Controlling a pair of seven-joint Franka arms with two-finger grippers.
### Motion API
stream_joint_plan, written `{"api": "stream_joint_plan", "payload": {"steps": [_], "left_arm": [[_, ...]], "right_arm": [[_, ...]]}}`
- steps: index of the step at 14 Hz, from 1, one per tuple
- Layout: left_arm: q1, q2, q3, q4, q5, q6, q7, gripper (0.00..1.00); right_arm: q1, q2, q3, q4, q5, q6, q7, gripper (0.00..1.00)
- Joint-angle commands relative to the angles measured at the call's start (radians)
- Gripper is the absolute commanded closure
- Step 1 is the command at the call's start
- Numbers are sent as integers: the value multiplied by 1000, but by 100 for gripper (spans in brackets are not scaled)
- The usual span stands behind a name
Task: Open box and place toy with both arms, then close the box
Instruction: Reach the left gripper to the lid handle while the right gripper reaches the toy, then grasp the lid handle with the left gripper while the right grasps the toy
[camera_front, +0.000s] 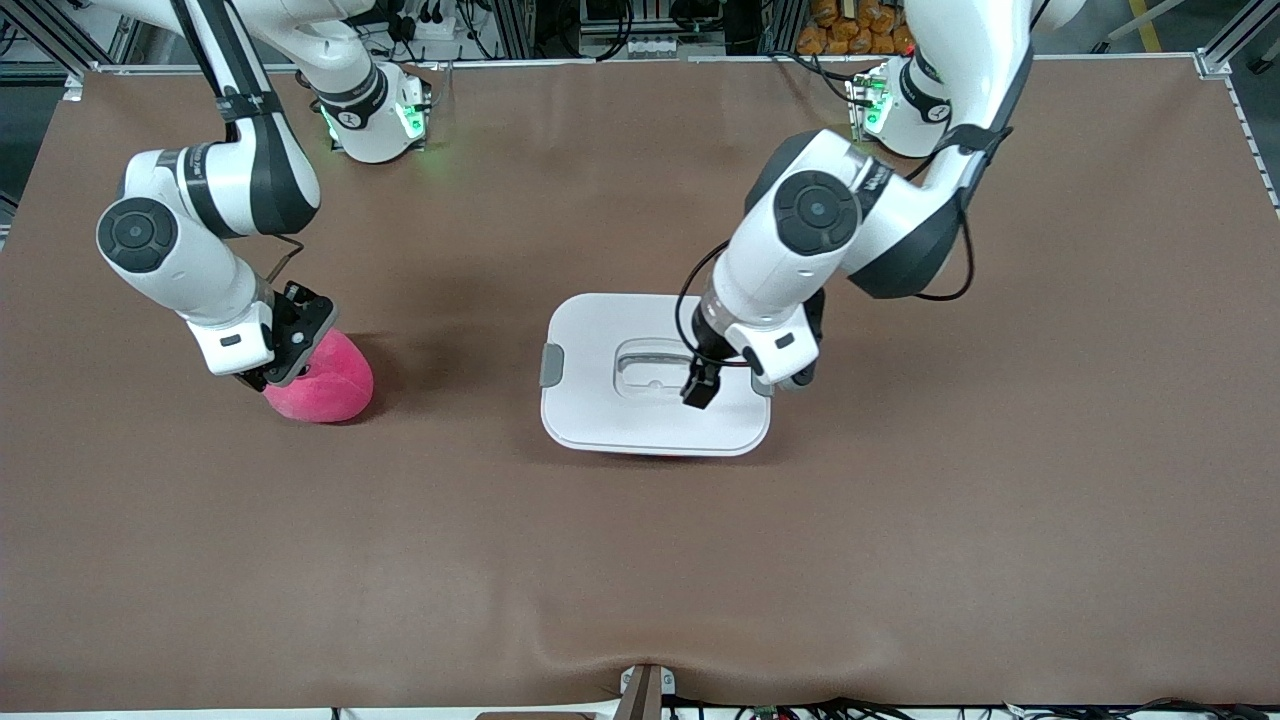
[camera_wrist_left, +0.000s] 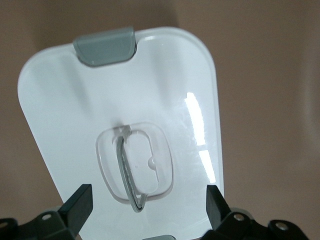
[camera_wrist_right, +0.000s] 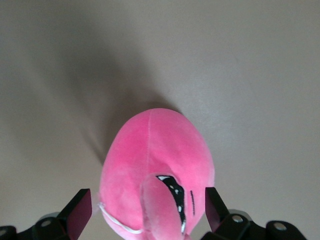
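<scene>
Your box (camera_front: 655, 375) sits mid-table, white lid (camera_wrist_left: 120, 130) still on with both grey clips latched, so you're at the opening step. The toy (camera_front: 322, 380) lies toward the right arm's end of the table. Left gripper (camera_front: 702, 385) hovers over the lid handle (camera_wrist_left: 134, 167), fingers apart. Right gripper (camera_wrist_right: 142, 207) straddles the toy, fingers spread, nothing clamped yet. Next up, probably: grip the toy and the lid handle, then lift.

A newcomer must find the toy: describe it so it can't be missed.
Start at the brown table, then go toward the right arm's end. There the toy lies under the right gripper, apart from the white-lidded box. It alone is soft, round and hot pink.
</scene>
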Motion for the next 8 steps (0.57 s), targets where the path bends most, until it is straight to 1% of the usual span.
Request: {"api": "stream_joint_plan", "payload": {"steps": [1, 3, 8], "left_arm": [[-35, 50, 13, 28, -8, 40, -66, 0], [-81, 73, 24, 29, 17, 52, -112, 0], [-97, 95, 24, 26, 61, 52, -195, 0]], "right_arm": [[-34, -3, 3, -24, -24, 45, -75, 0], [-50, 13, 3, -24, -24, 68, -90, 0], [-51, 46, 3, -25, -24, 94, -101, 0]]}}
